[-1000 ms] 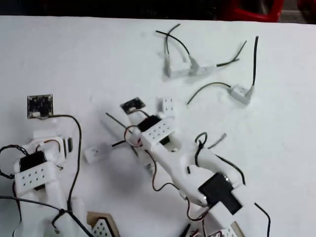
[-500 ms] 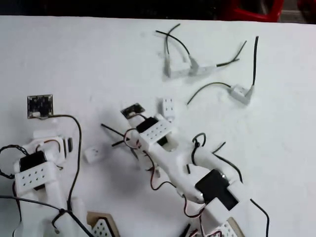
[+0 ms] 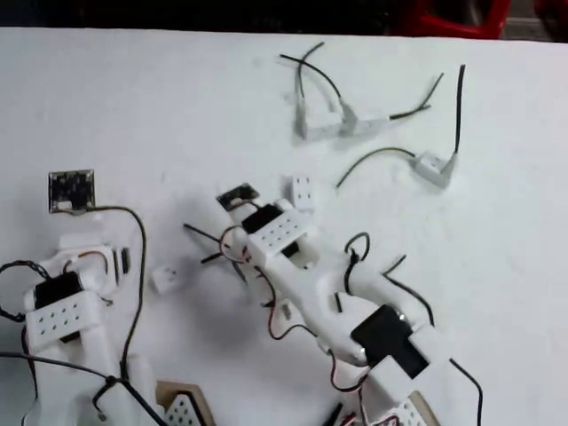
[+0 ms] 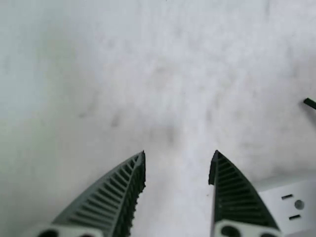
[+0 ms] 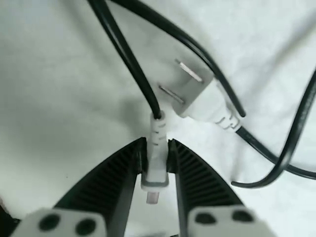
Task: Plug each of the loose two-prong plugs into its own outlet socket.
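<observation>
on the white desk (image 3: pixel 133 106), two arms share space with two outlet sockets, a near socket (image 3: pixel 169 278) and a far socket (image 3: pixel 303 191), plus corded plugs (image 3: pixel 432 169) already in sockets at the far side. the left gripper (image 4: pixel 179 153) gapes wide, holding nothing. the right gripper (image 5: pixel 157 148) is clamped on a white held plug (image 5: pixel 158 131) with a black cord; a second plug (image 5: pixel 197 98), two flat prongs, lies just beyond.
</observation>
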Controlling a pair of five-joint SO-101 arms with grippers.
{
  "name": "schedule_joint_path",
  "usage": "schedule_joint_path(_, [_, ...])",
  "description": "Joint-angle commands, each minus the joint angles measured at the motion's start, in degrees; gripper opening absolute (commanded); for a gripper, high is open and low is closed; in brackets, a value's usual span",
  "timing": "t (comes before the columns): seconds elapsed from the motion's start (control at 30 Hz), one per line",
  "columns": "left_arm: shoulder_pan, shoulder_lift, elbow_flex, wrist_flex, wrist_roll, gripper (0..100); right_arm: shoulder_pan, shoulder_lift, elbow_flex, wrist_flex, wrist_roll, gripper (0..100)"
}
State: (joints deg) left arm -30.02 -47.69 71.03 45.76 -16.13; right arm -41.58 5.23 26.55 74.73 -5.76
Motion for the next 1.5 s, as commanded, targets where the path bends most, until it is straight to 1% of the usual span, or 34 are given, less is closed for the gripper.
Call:
schedule_joint_path(0.0, [-0.31,-1.54,0.00,-0.88,0.44,21,0.04,-0.22,-2.02,0.84,-0.09,6.7])
schedule_joint_path(0.17, [-0.31,-1.54,0.00,-0.88,0.44,21,0.04,-0.13,-2.02,0.84,-0.09,10.4])
schedule_joint_path(0.53, [-0.31,-1.45,0.00,-0.88,0.44,21,-0.22,-0.13,-0.62,1.71,0.09,10.4])
schedule_joint_path(0.6, [-0.31,-1.45,0.00,-0.88,0.44,21,-0.04,-0.13,-0.53,1.71,0.09,9.4])
schedule_joint_path(0.73, [-0.31,-1.45,0.00,-0.88,0.44,21,-0.13,-0.13,-0.53,1.63,0.35,4.2])
schedule_joint_path(1.47, [-0.31,-1.36,0.00,-0.97,0.44,21,-0.22,-0.04,0.26,1.89,0.44,4.3])
